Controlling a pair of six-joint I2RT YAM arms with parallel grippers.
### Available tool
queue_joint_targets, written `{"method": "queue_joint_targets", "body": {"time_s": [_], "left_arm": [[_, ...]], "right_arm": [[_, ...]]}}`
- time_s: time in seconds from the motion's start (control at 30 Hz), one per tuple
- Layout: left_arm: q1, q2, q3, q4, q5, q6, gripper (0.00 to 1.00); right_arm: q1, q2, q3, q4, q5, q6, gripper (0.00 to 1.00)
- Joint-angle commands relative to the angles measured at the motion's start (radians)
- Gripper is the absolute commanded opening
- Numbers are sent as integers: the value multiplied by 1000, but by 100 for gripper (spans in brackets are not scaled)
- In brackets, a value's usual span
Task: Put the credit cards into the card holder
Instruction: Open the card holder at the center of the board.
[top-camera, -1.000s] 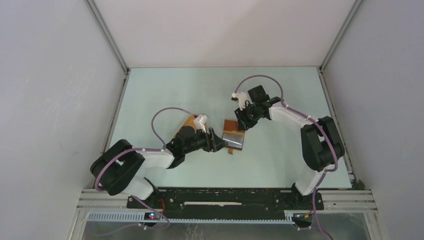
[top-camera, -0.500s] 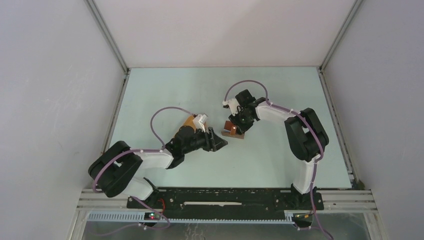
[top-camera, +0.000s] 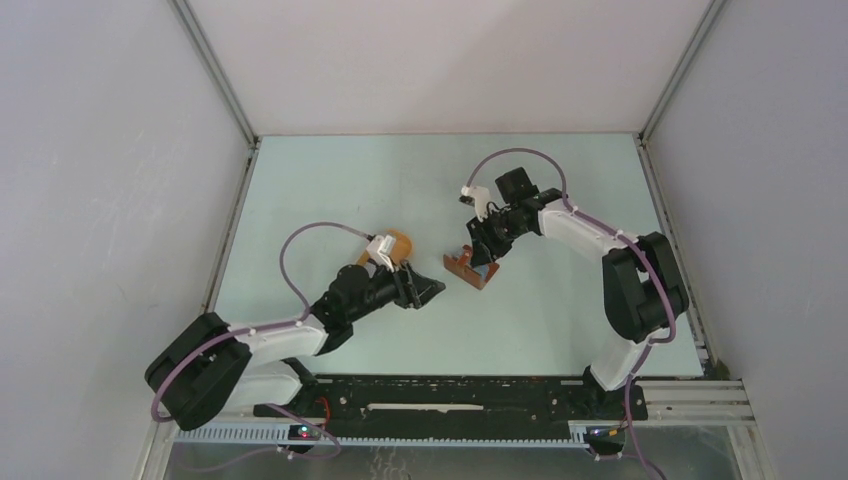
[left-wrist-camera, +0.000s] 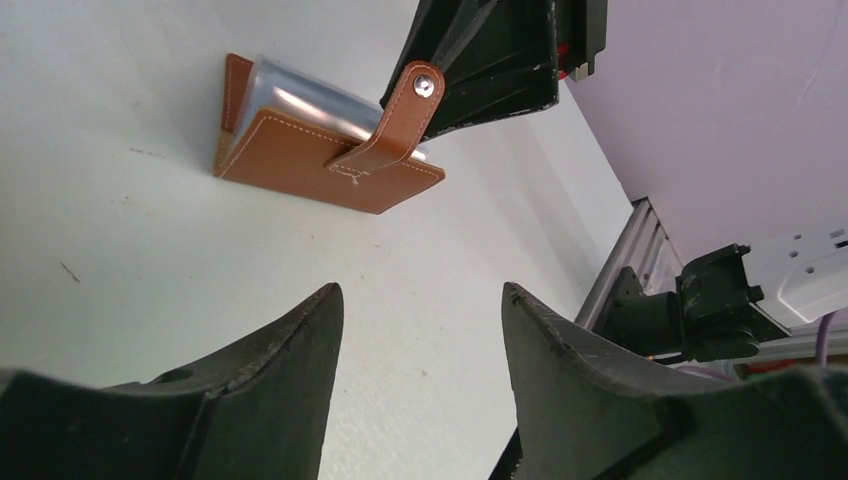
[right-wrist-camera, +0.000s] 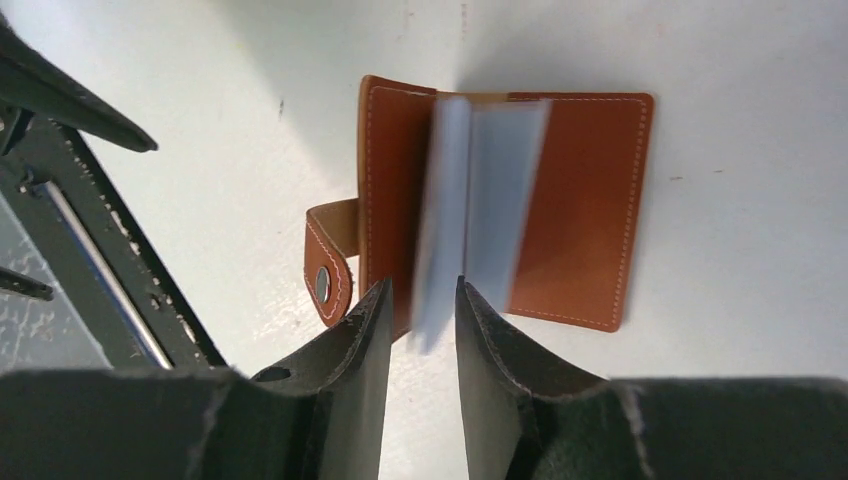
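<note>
Top external view is showing the card holder (top-camera: 468, 268) sitting on the table (top-camera: 330, 200) near its middle, half open, its long edge running slantwise, its strap (left-wrist-camera: 400, 115) pointing up; the right gripper (top-camera: 486, 252) is part open over its pale inner leaves (right-wrist-camera: 480, 190); the left gripper (top-camera: 428, 290) is hovering nearby, jaws apart, empty.

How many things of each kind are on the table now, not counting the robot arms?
card holder: 1
orange tray: 1
credit cards: 0 in view; the tray is mostly hidden
total: 2
</note>
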Motion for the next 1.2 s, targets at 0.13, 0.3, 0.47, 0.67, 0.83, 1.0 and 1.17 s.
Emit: {"method": "queue_joint_targets", "body": {"time_s": [0.13, 0.3, 0.47, 0.67, 0.83, 1.0, 1.17], "left_arm": [[-60, 24, -32, 119, -68, -108, 67], [-70, 94, -8, 137, -90, -118, 69], [-69, 153, 4, 136, -118, -120, 70], [-69, 240, 50, 134, -131, -127, 70], [-70, 283, 81, 112, -142, -129, 69], [-70, 275, 69, 86, -165, -119, 68], [-70, 257, 76, 65, -164, -102, 66]], "right_arm": [[18, 25, -10, -10, -145, 20, 37], [46, 70, -8, -3, -172, 57, 35], [53, 95, 7, -7, -212, 81, 34], [53, 74, 7, 2, -144, 83, 37], [42, 70, 7, 8, -100, 81, 39], [19, 57, 7, 12, -71, 80, 38], [4, 87, 7, 22, 37, 97, 38]]}}
